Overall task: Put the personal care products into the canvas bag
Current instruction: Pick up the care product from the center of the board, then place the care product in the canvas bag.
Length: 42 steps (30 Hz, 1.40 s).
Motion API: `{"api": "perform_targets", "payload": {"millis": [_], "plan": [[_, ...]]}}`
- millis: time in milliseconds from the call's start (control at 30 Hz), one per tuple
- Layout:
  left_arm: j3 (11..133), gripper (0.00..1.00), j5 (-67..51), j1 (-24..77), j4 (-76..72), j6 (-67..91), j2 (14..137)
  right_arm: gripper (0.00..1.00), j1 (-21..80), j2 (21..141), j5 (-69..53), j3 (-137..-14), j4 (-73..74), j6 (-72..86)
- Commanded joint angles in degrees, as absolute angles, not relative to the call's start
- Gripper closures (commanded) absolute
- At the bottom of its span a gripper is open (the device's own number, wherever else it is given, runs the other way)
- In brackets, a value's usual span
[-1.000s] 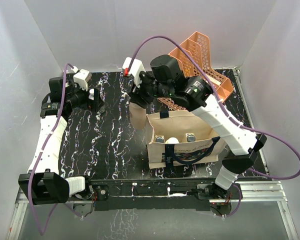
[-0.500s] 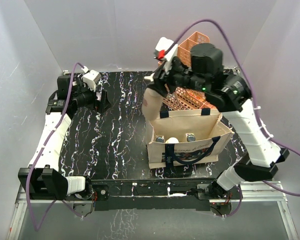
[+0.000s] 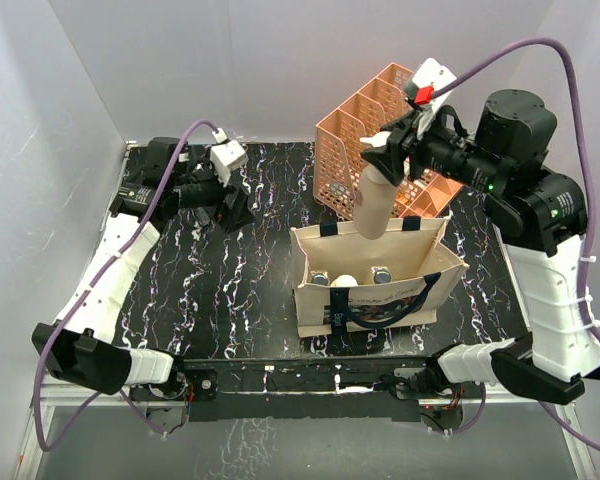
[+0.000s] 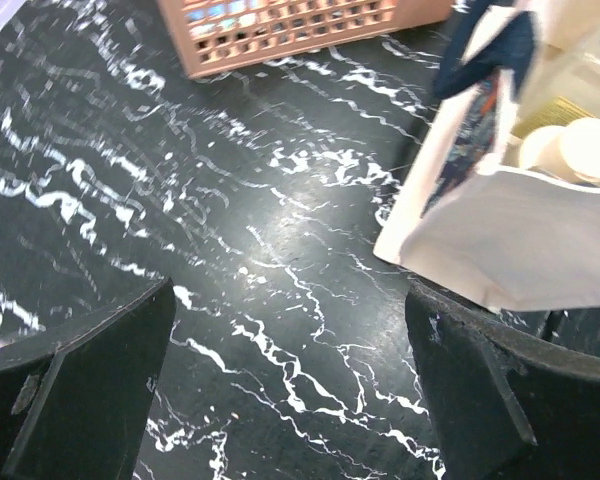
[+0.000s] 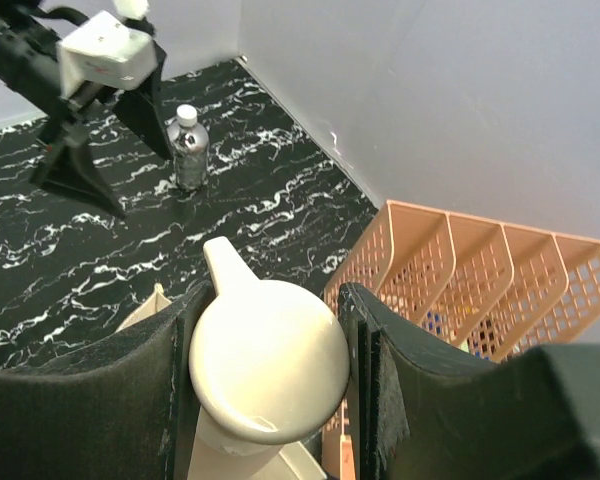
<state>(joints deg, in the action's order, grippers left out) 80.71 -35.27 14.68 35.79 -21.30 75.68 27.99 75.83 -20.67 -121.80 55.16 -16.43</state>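
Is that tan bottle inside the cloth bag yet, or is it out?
Out. The right claw grips the tan bottle by its cream cap, holding it upright in the air above the back rim of the canvas bag.

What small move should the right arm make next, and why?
Probably lower the tan bottle into the canvas bag: the right gripper holds it by its cream cap, above the bag's open mouth near the back rim.

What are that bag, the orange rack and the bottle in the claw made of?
Bag: beige woven cloth, likely canvas; its walls sag and crease.
Rack: peach plastic, moulded mesh, matte.
Bottle: probably plastic, smooth tan body, cream cap.
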Motion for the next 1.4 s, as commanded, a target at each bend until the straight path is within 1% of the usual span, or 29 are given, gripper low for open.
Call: {"api": "perform_targets", "payload": {"millis": [0, 267, 400, 567, 833, 1167, 1367], "plan": [[86.2, 0.04, -40.6, 19.0, 43.8, -32.4, 75.2, 0.92, 23.6, 71.4, -24.8, -118.9, 46.5, -16.1], [96.9, 0.09, -47.8, 26.2, 57.7, -47.3, 80.7, 0.92, 15.2, 67.9, -32.1, -114.1, 48.0, -15.6], [101.0, 0.11, -47.3, 31.2, 63.8, -54.6, 83.7, 0.92, 11.9, 66.7, -34.7, -112.0, 48.9, -15.7], [102.9, 0.13, -45.0, 35.5, 68.6, -61.6, 85.7, 0.92, 8.1, 64.5, -36.1, -108.5, 50.0, -16.8], [106.9, 0.16, -40.6, 42.3, 70.3, -63.8, 90.5, 0.92, 3.6, 63.0, -38.2, -105.6, 52.6, -18.8], [107.3, 0.19, -36.7, 47.2, 72.6, -67.5, 94.1, 0.92, 3.1, 63.5, -39.3, -105.4, 55.5, -22.4], [107.4, 0.25, -35.6, 49.6, 73.7, -67.9, 95.3, 0.92, 3.1, 63.2, -39.3, -105.2, 58.3, -25.9]]}}
